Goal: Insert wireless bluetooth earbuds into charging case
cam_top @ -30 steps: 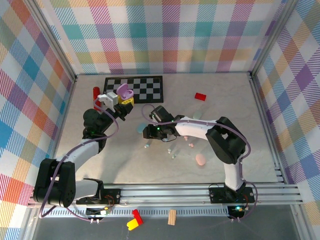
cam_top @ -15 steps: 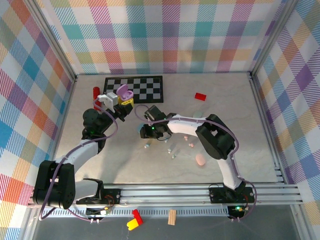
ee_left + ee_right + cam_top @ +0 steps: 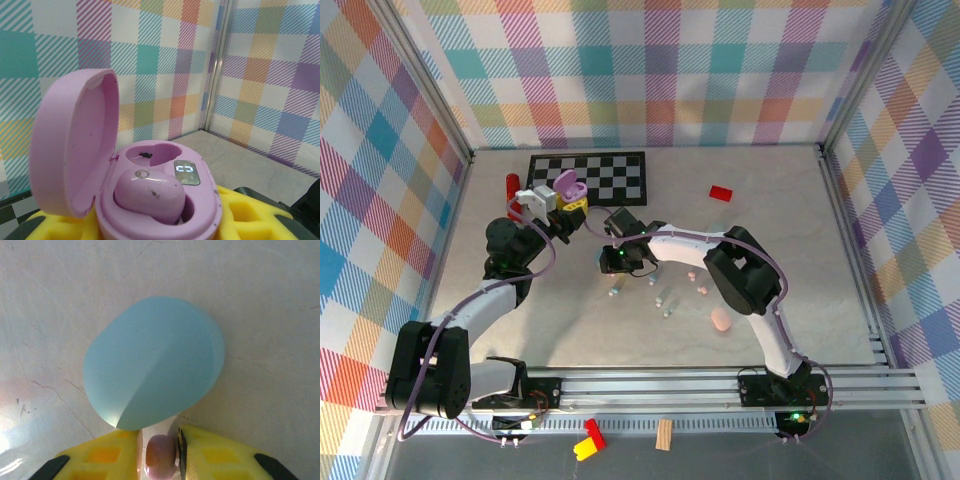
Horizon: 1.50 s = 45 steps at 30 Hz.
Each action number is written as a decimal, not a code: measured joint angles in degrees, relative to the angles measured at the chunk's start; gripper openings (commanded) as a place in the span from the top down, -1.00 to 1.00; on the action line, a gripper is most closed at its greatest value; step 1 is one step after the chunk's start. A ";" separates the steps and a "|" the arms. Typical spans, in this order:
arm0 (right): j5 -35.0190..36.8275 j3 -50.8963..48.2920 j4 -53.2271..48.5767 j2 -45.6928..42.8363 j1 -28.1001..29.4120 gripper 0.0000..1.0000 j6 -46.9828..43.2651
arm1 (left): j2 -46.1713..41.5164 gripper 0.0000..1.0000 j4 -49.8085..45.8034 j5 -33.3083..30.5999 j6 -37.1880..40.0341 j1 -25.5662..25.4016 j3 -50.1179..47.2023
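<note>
The right gripper [image 3: 160,441] has tightened onto a purple earbud [image 3: 161,458], pinching it, and swung closer, down at the table beside the blue case. The left gripper [image 3: 566,199] clamps the open purple case, whose rear socket [image 3: 150,152] is free, ready for insertion.

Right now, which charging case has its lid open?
The purple case in the left gripper: its lid stands up, with one purple earbud seated inside. The blue case and the pink case are both shut.
</note>
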 measured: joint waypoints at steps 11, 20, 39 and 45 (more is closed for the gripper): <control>1.40 -0.39 -3.08 -1.77 -0.72 0.56 -4.66 | -1.03 0.31 -0.17 0.00 0.02 0.00 -0.72; 1.90 -8.00 -4.50 -12.00 -9.01 0.55 -10.10 | -1.73 0.31 -0.13 0.00 0.02 0.00 -1.84; 8.68 -4.00 -12.72 -5.92 -15.32 0.50 -24.06 | -1.73 0.31 -0.09 0.90 0.02 0.00 -3.04; 10.32 -3.65 -13.84 -5.90 -15.32 0.16 -24.37 | -1.70 0.31 -0.09 0.85 0.04 0.00 -3.39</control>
